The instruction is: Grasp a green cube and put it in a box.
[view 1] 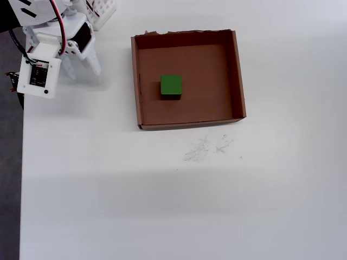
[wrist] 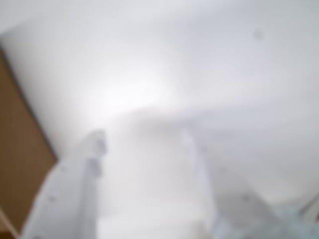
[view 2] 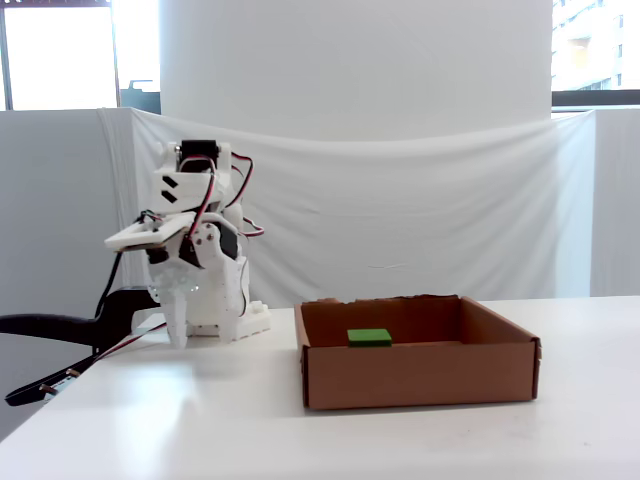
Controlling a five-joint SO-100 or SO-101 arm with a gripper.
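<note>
The green cube (view 1: 171, 86) lies inside the brown cardboard box (view 1: 237, 76), left of its middle; it also shows in the fixed view (view 2: 369, 337) behind the box's front wall (view 2: 420, 375). My gripper (view 1: 82, 70) is folded back near the arm's base, well left of the box, pointing down at the white table, fingers apart and empty. The wrist view is blurred; it shows the two white fingers (wrist: 94, 149) spread over bare table, gripper (wrist: 144, 142) holding nothing. In the fixed view the gripper (view 2: 180, 335) hangs just above the table.
The arm's white base (view 2: 215, 315) and cables stand at the table's far left corner. The table's left edge (view 1: 21, 162) runs close to the gripper. A blurred brown surface (wrist: 20, 164) fills the wrist view's left edge. Faint pencil marks (view 1: 206, 149) lie in front of the box.
</note>
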